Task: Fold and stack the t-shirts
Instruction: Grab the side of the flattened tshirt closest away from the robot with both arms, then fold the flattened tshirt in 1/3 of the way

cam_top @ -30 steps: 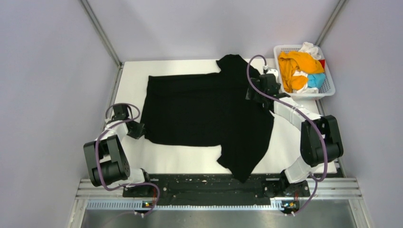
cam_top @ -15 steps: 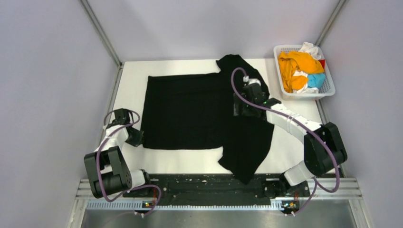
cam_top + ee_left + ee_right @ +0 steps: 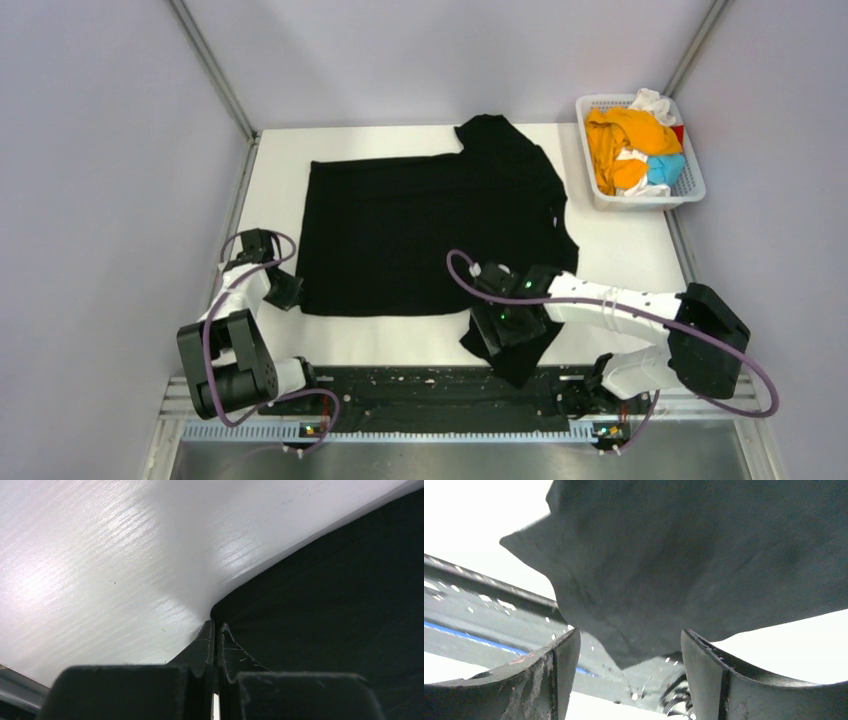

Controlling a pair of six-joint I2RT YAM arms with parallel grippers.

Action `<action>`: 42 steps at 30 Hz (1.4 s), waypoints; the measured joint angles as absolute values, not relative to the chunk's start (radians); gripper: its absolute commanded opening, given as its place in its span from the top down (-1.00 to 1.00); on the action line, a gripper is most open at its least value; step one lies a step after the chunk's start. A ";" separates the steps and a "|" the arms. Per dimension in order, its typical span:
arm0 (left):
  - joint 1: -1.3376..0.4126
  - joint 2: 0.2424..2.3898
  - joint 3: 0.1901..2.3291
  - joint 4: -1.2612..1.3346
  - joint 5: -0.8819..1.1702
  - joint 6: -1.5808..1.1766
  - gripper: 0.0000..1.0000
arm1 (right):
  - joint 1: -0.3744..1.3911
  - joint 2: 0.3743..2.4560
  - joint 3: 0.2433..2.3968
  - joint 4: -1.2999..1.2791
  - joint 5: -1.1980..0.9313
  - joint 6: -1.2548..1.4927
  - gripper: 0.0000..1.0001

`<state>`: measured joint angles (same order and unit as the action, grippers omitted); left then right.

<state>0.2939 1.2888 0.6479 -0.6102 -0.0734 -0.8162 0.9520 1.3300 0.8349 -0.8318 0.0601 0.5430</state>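
Black t-shirt (image 3: 420,230): one, large, spread flat across the middle of the white table (image 3: 280,170), hem toward 9 o'clock and collar toward 3 o'clock in my top view. The far sleeve points to 12 o'clock. The near sleeve (image 3: 522,367) trails toward 5 o'clock and hangs over the table's near edge. Left gripper (image 3: 287,292): at the shirt's 8 o'clock corner, fingers pressed together and pinching the hem corner, as my left wrist camera shows (image 3: 216,627). Right gripper (image 3: 500,325): over the near sleeve at 5 o'clock, fingers spread wide; in my right wrist camera (image 3: 630,636) the black cloth lies between and beyond them, not held. White lattice basket (image 3: 690,186): at the table's 1 o'clock corner, a narrow gap from the black shirt. Contents, crumpled together: orange t-shirt (image 3: 620,135) uppermost, white t-shirt (image 3: 652,102) at the far end, light blue t-shirt (image 3: 665,167) at the near right, red t-shirt (image 3: 679,133) barely showing at the right wall.
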 measured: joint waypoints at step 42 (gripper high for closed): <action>0.294 1.053 0.635 -0.807 -0.160 -0.873 1.00 | 0.978 1.205 0.784 -0.873 0.054 0.818 1.00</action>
<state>0.2935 1.0531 0.6346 -0.8070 -0.1600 -0.8734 0.9775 1.2049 0.7837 -0.8734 0.0540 0.8185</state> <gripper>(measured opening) 0.016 0.010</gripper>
